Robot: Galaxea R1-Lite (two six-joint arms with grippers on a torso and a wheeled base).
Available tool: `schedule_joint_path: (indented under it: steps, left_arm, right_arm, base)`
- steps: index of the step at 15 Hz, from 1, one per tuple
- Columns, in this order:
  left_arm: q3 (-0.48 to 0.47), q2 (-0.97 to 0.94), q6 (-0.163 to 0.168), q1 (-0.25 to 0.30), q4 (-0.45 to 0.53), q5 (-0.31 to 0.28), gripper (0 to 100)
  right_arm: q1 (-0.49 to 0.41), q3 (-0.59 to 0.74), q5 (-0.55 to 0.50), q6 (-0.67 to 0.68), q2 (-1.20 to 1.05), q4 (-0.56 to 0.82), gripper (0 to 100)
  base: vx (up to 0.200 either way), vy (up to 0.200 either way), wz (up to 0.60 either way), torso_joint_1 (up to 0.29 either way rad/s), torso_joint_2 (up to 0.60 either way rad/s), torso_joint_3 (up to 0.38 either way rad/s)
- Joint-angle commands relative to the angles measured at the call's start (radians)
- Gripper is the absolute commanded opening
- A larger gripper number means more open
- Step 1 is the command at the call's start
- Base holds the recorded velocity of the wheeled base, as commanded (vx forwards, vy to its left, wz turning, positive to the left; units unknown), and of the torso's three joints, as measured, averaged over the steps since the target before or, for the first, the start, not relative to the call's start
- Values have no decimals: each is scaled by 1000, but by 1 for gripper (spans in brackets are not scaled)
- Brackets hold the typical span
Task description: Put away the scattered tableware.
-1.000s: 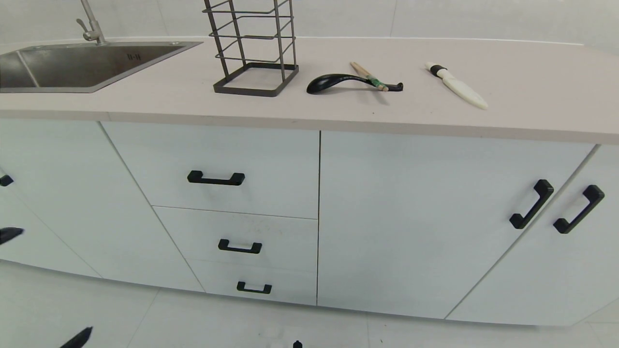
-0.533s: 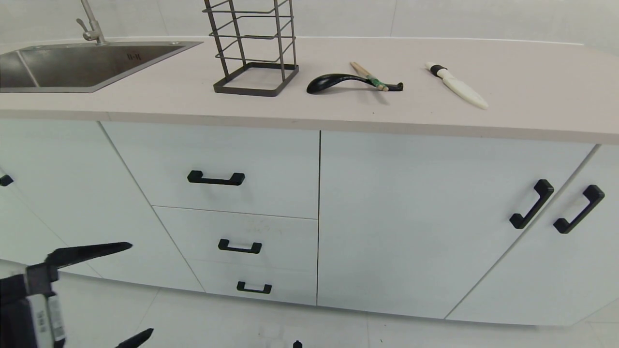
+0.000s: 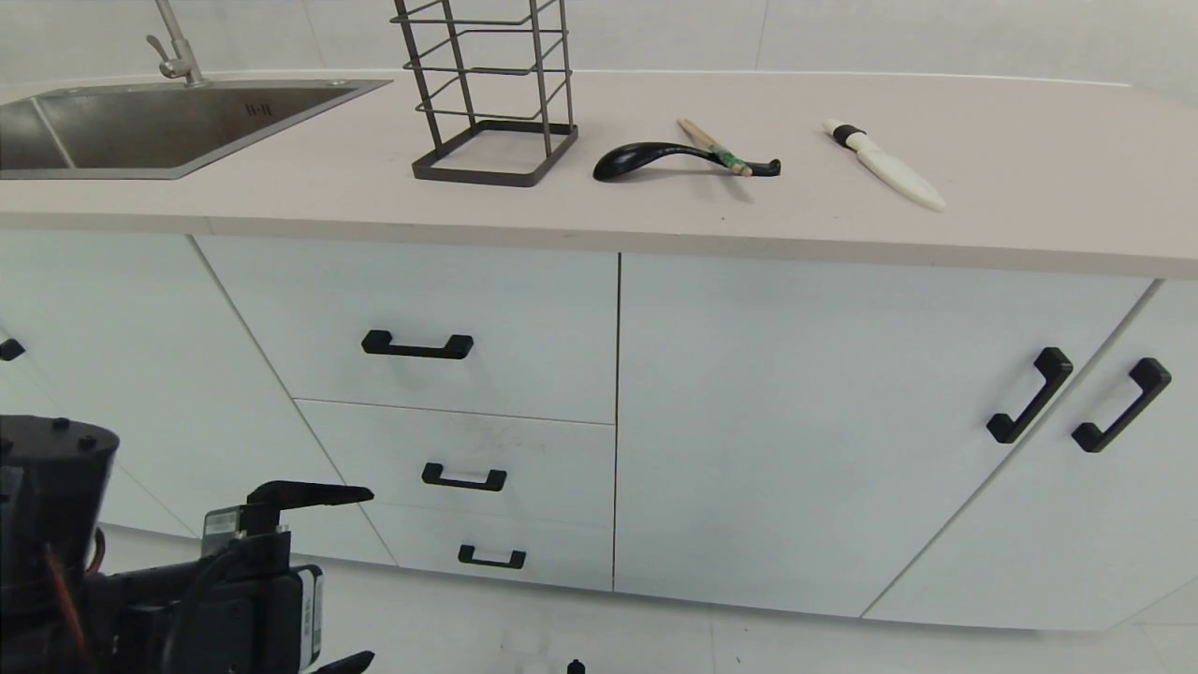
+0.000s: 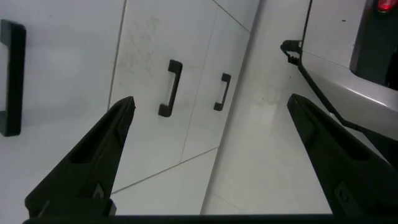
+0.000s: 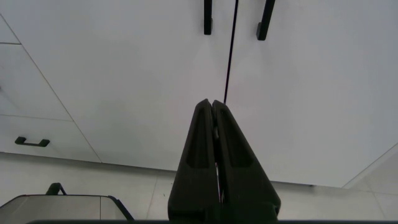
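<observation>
**Desk:** Where do we stand on the tidy-up?

**Me:** Nothing is put away yet, by my read. All three pieces lie out on the countertop point(image 3: 281, 201). The black spoon point(image 3: 646, 156) is just beside the wire rack point(image 3: 491, 94), the chopsticks point(image 3: 714, 147) cross its handle, and the white knife point(image 3: 889, 170) sits apart toward my right.

**Desk:** And the rack?

**Me:** It's standing upright with nothing in it that I can see. That's my guess for where everything goes, though the drawers point(image 3: 524, 318) under it are shut and could be the place too.

**Desk:** Your arms?

**Me:** Both are low, well below the countertop's edge. My left gripper point(image 3: 370, 573) is spread wide with nothing between the fingers, hanging by the lower drawers. My right gripper point(image 5: 212, 104) has its fingers pressed flat together, empty, facing the cabinet doors point(image 5: 311, 93).

**Desk:** So what's left?

**Me:** The lot, I'd say: three pick-ups and three placements. The spoon looks the handiest opener for the left arm, being nearest the rack. The chopsticks lying over it may roll when it lifts, though.
</observation>
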Motion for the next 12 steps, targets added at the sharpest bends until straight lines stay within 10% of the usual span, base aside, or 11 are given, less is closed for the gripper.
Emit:
schedule_joint_path:
  steps: [1, 6, 12]
  left_arm:
    - [1, 40, 90, 44, -1, 12, 100]
    - [-2, 180, 270, 101, -40, 11, 100]
    - [50, 370, 259, 108, -199, -41, 100]
  right_arm:
    - [0, 0, 0, -1, 2, 0, 0]
    - [0, 0, 0, -1, 2, 0, 0]
    - [0, 0, 0, -1, 2, 0, 0]
  base:
    - [0, 0, 0, 0, 0, 0]
    - [0, 0, 0, 0, 0, 0]
    - [0, 0, 0, 0, 0, 0]
